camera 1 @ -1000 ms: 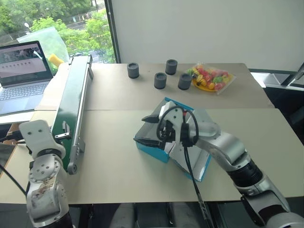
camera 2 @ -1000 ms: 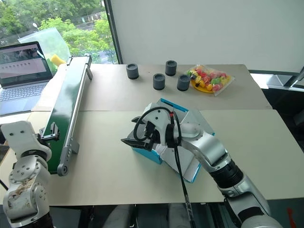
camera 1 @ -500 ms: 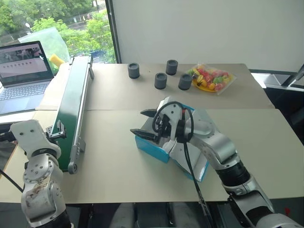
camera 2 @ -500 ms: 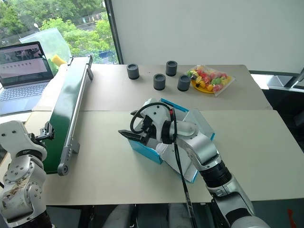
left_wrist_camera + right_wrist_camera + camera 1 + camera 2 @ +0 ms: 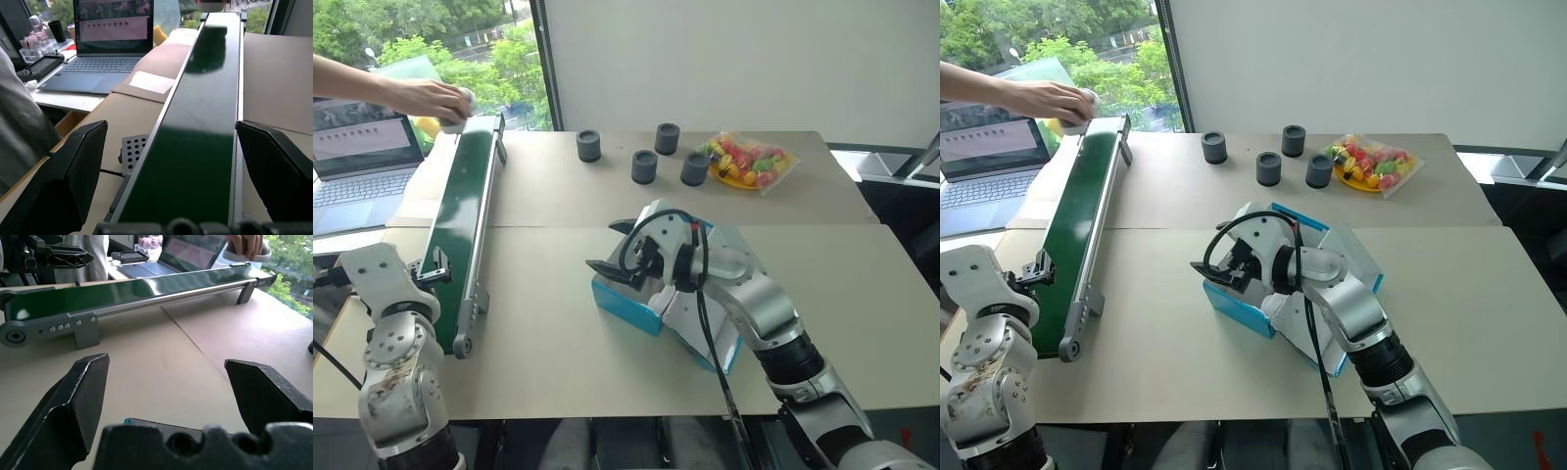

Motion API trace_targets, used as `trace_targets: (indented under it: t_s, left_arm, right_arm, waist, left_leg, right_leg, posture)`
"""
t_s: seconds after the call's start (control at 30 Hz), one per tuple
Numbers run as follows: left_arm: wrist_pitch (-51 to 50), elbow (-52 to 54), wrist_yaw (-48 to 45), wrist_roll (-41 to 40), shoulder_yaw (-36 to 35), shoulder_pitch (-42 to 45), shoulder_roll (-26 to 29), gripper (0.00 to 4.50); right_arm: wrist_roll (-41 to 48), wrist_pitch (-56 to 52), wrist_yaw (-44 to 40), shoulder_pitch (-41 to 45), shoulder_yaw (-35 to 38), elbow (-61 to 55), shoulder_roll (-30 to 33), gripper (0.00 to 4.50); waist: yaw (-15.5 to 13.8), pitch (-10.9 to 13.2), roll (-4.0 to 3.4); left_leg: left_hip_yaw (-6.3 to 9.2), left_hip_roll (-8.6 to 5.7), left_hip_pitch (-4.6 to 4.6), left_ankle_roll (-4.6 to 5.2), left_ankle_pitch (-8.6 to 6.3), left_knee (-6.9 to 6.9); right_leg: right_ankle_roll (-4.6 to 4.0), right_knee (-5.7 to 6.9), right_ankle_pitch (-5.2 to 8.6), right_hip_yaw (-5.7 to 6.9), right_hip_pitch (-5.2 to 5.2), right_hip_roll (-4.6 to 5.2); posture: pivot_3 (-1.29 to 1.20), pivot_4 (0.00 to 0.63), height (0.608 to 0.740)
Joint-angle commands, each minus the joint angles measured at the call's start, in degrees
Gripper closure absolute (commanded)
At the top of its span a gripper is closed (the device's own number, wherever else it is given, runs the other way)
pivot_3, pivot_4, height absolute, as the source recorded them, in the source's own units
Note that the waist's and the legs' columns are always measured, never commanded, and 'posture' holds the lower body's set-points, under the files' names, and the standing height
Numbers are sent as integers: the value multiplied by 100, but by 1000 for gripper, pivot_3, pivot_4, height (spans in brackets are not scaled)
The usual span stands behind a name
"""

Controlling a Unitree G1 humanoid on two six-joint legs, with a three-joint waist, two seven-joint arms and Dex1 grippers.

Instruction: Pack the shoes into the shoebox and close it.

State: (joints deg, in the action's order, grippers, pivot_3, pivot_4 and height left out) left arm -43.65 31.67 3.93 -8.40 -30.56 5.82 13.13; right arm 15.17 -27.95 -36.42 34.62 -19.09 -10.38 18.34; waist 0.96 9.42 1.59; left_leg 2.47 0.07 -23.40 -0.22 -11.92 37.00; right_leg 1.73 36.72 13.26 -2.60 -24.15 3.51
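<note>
Shoebox [image 5: 625,302] sits mid-surface, blue, its lid [image 5: 705,318] open; whether shoes are inside I cannot tell, since the right arm hides the interior. A person's hand [image 5: 435,98] holds a pale grey thing, possibly a shoe, at the far end of the conveyor [image 5: 460,220], so packing and closing look undone. Right tool [image 5: 615,250] hovers over the box's left edge, wide open and empty; left tool [image 5: 171,176], also wide open, faces the conveyor's near end. Earlier the hand was absent, and the right tool has crept forward.
</note>
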Motion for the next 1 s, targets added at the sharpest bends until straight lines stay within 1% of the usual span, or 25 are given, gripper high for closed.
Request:
trace_targets:
  t_s: [0.03, 0.4, 0.6, 0.8, 1.0]
  left_arm:
    - [157, 74, 0, -33, 11, 91, 56, 0]
    - [201, -116, -91, -51, 146, 19, 125, 0]
    - [-119, -187, -96, -200, 69, 54, 87, 0]
    - [-606, -251, -125, -331, -42, 189, 194, 0]
    - [-663, -384, -302, -506, -128, 170, 271, 0]
  right_arm:
    - [-13, 118, 25, -25, 199, -174, -78, 62]
    - [-124, 69, 71, -47, 277, -213, -108, 62]
    - [-119, -15, 137, -13, 376, -168, -206, 62]
    - [-102, -73, 161, 13, 410, -146, -308, 62]
    - [-132, -52, 207, 60, 409, -87, -412, 62]
  waist:
    - [2, 0, 0]
    - [5, 0, 0]
    - [7, 0, 0]
    - [6, 0, 0]
    - [8, 0, 0]
  left_leg:
    - [0, 0, 0, 0, 0, 0]
    - [0, 0, 1, 0, 0, 0]
    - [0, 0, 1, 0, 0, 0]
    - [0, 0, 2, 0, 0, 0]
    - [0, 0, 2, 0, 0, 0]
  right_leg:
    - [0, 0, 0, 0, 0, 0]
    - [0, 1, 0, 0, 0, 0]
    - [0, 2, 0, -1, 0, 0]
    - [0, 3, 0, 0, 0, 0]
    - [0, 4, 0, -1, -1, 0]
  posture:
    - [0, 150, 740]
    - [0, 150, 740]
    - [0, 150, 740]
    - [0, 150, 740]
    - [0, 150, 740]
